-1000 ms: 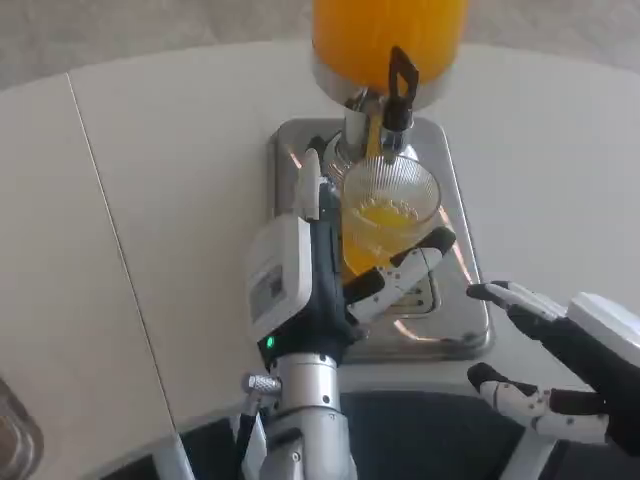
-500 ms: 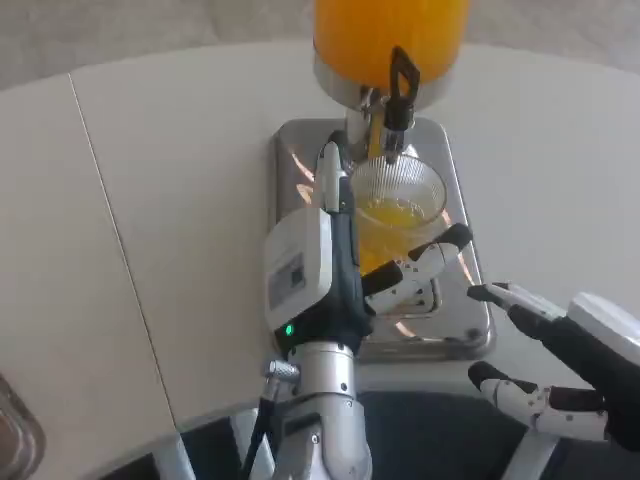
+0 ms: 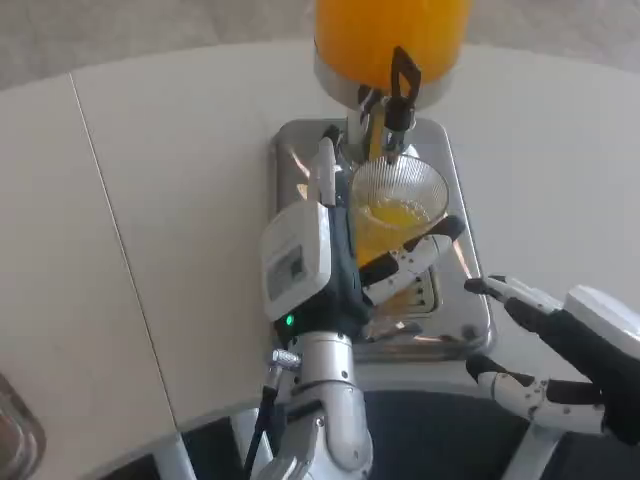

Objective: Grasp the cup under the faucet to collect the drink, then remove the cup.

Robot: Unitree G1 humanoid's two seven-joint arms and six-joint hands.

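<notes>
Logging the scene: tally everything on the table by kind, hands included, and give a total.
Drink dispenser: 1
Metal drip tray: 1
Cup: 1
Hands: 2, the left hand and the right hand
Metal tray at the table's near left edge, cut off by the frame: 1
Total: 6

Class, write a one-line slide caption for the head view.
Left hand holds the ribbed cup of orange drink under the faucet.
</notes>
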